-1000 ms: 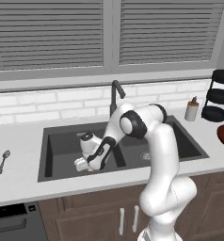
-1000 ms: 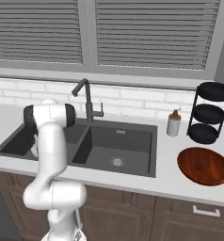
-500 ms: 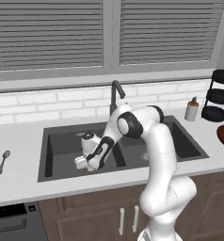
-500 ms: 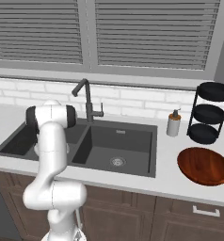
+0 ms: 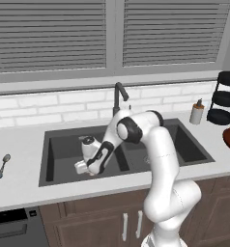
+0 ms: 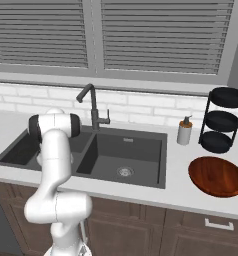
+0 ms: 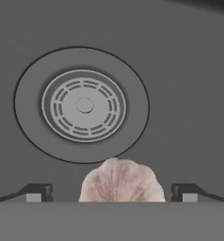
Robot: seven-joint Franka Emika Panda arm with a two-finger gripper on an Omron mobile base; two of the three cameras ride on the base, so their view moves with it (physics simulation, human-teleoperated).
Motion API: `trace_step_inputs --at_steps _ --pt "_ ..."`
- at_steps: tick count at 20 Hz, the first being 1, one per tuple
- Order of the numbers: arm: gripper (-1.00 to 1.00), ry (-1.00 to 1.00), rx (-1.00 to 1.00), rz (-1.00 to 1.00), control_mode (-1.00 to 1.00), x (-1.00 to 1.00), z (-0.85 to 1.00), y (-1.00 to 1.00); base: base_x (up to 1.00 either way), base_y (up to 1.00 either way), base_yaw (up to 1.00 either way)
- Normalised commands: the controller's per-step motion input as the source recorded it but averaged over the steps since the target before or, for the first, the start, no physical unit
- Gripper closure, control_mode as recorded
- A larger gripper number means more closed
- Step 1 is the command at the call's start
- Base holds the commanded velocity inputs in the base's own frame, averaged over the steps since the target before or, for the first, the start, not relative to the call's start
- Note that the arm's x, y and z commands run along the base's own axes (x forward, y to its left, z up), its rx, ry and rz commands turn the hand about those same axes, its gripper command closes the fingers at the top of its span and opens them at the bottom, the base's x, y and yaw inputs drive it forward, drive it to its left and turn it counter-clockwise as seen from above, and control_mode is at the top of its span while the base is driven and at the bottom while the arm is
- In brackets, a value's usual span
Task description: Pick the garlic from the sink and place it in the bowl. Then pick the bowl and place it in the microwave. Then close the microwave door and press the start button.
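Dark grey sink (image 5: 59, 144) flooring lies under my claw (image 7: 111, 192), which hangs low in the left basin with its fingertips (image 7: 36, 192) spread fully apart and nothing held. The garlic (image 7: 122, 182) sits between the two tips, touching neither as far as I can tell, resting on the basin floor just beside the round steel drain (image 7: 84, 105). My judgement is that the wide spread is there to clear the bulb on both sides before closing.

Outward from the garlic, my arm (image 5: 155, 144) bends down over the basin divider from the front, with the faucet (image 5: 119, 94) behind it against the brick wall. The right basin (image 6: 126, 155) lies beyond the divider. Well apart from the garlic, past that basin on the tabletop (image 6: 191, 200), rests the bowl (image 6: 217, 176), upright and open to receive it. Behind the bowl stand a soap bottle (image 6: 184, 131) and a black tiered rack (image 6: 222, 120). A spoon (image 5: 3, 165) lies on the tabletop on the sink's far side.
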Motion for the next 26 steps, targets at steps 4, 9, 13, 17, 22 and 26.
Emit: trace_step_inputs --at_steps 4,9,13,17,22,26 --pt "-1.0 0.0 0.02 0.0 -1.0 0.01 -0.2 0.0 0.0 0.0 0.0" --pt "-1.0 -0.03 0.08 0.0 -1.0 -0.18 -0.12 -0.19 0.0 0.0 0.0" --pt "-1.0 -0.05 0.08 0.0 -1.0 -0.19 -0.13 -0.26 0.0 0.0 0.0" --pt "-1.0 -0.04 0.04 0.0 -1.0 -0.11 -0.16 -0.14 0.0 0.0 0.0" --pt "-1.0 0.0 0.01 0.0 -1.0 -0.14 -0.18 -0.03 0.0 0.0 0.0" --pt "1.0 0.0 0.0 0.0 -1.0 -0.35 -0.25 0.0 0.0 0.0 0.0"
